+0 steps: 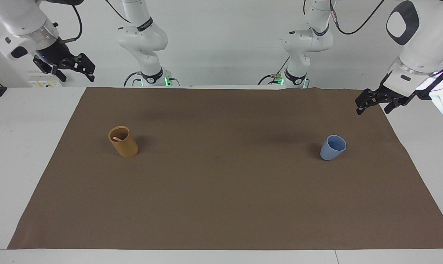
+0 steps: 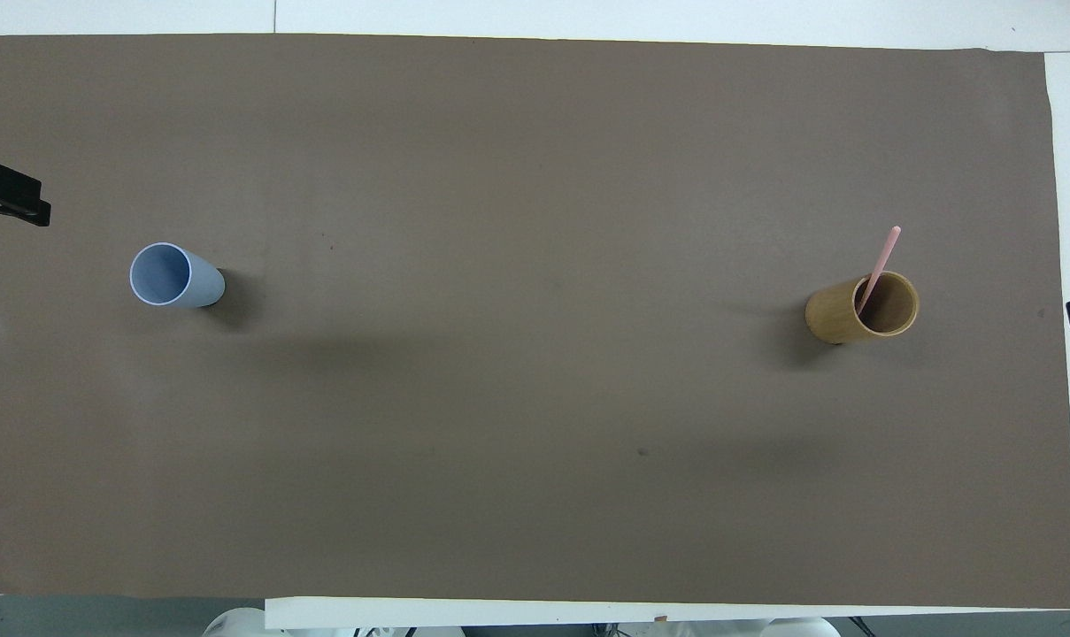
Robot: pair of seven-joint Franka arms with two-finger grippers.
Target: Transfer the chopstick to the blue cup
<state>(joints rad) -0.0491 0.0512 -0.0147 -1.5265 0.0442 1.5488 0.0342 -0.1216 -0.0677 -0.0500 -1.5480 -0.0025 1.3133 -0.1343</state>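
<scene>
1. The chopstick [image 2: 880,264] stands slanted in the tan cup [image 2: 864,308], its lower end inside and its pink shaft leaning on the rim. Judgement: the tilt leaves the upper end free for a pinch from above.
2. The tan cup is upright toward the right arm's end of the counter [image 1: 8,154], midway between the counter's edge at the robots and its other long edge.
3. The blue cup [image 1: 332,147] is upright and empty toward the left arm's end, well apart from the tan cup. Judgement: with one cup in front of each arm, the stick would have to cross the middle of the counter, perhaps by a hand-over.
4. The right end effector [image 1: 73,68] hangs raised at its own end of the counter, fingers apart, holding nothing.
5. The left end effector [image 1: 375,101] hangs over the cloth's edge at its own end, above the blue cup's end, fingers apart and empty. Neither touches a cup; the transfer is not yet begun.
6. Surface: a brown cloth [image 1: 221,190] covers most of the white counter, lying flat with faint marks and soft shadows; a white margin shows at all its edges.
7. Room: plain white wall at the robots' end, cables hanging from the arms, green lamps lit at both bases.
</scene>
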